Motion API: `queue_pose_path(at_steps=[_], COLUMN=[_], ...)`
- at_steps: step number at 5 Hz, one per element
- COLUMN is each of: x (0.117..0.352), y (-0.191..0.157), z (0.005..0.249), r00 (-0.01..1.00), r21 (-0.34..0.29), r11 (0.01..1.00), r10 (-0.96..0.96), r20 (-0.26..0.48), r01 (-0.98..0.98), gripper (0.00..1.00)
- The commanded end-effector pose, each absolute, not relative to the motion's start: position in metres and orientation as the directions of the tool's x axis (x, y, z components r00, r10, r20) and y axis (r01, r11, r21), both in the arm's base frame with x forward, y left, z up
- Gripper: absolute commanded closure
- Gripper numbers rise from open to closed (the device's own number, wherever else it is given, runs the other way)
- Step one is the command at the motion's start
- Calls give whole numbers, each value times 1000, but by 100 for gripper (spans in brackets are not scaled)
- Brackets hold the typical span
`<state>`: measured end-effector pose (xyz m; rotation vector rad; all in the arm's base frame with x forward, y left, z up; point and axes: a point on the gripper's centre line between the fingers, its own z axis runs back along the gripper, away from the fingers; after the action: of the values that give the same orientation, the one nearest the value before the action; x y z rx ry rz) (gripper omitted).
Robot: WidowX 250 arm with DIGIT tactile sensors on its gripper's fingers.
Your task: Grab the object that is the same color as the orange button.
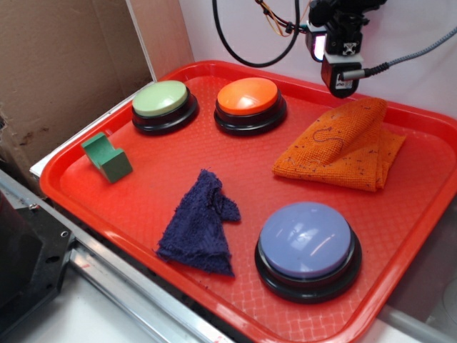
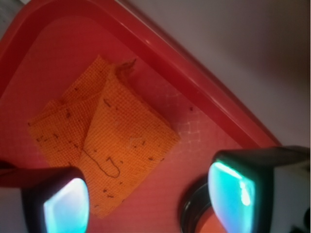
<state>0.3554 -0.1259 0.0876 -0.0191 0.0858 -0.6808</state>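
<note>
The orange woven cloth [image 1: 341, 145] lies folded at the back right of the red tray [image 1: 143, 207], speckled with dark bits and a loose dark thread. The orange button [image 1: 248, 97] with its black base stands to the cloth's left at the back. My gripper [image 1: 341, 80] hangs above the tray's back edge, over the gap between button and cloth, touching neither. In the wrist view the cloth [image 2: 104, 138] lies below and ahead, a corner of it between my open fingers [image 2: 65, 204], and a sliver of the button's black base [image 2: 194, 206] shows beside the right finger.
A pale green button [image 1: 163, 100] sits at the back left and a lavender-blue button [image 1: 307, 239] at the front right. A dark blue fuzzy cloth [image 1: 201, 223] lies front centre. A green block [image 1: 107, 157] rests at the left. Cardboard stands left; a wall behind.
</note>
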Motion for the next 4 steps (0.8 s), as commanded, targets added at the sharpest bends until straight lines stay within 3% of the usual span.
queue_pose_path(at_steps=[1,2,4], x=[355,351,345], y=[-126,-130,-137], z=[88,72,46], r00=[774,772,756], r21=[-46,-82,-89], r11=[777,780,772], r10=[-629,-626,-635], r20=[-73,-113,-161], r01=[628,620,630], gripper=[0,0,0])
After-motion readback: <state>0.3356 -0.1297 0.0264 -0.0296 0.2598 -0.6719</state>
